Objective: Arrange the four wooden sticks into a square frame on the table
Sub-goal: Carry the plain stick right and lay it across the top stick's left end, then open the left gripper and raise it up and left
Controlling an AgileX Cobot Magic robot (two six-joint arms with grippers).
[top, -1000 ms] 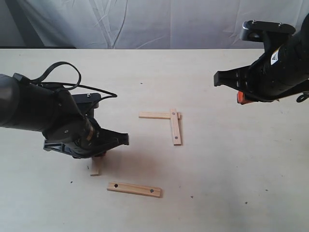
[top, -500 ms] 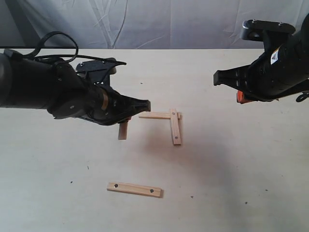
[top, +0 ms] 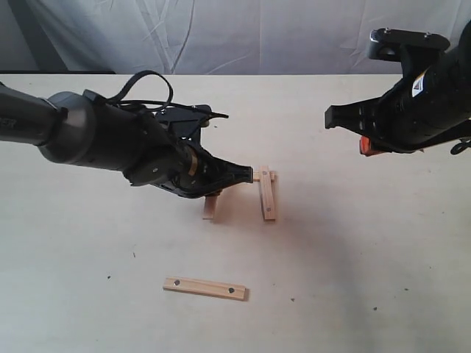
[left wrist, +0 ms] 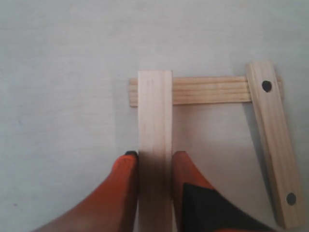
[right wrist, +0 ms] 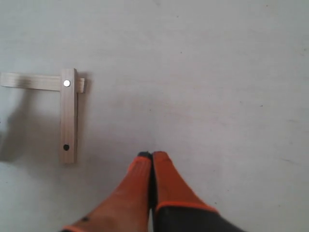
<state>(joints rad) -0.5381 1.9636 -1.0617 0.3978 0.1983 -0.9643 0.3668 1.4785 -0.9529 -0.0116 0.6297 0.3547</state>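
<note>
My left gripper [left wrist: 154, 157] is shut on a plain wooden stick [left wrist: 155, 125], whose far end overlaps the free end of a thin stick [left wrist: 207, 90] lying on the table [top: 353, 243]. A wider stick with holes [left wrist: 273, 145] crosses that thin stick's other end, making an L. In the exterior view the held stick [top: 211, 207] pokes out below the left gripper [top: 213, 193], beside the holed stick [top: 268, 194]. A second holed stick [top: 205, 287] lies apart near the front. My right gripper [right wrist: 152, 155] is shut and empty, hovering at the right [top: 366, 146].
A wrinkled white cloth [top: 243, 33] hangs behind the table's far edge. A black cable [top: 147, 81] loops over the left arm. A few tiny dark specks dot the table surface.
My left arm carried the plain stick from the front left up and rightward to the L of two sticks. The right arm has stayed where it was.
</note>
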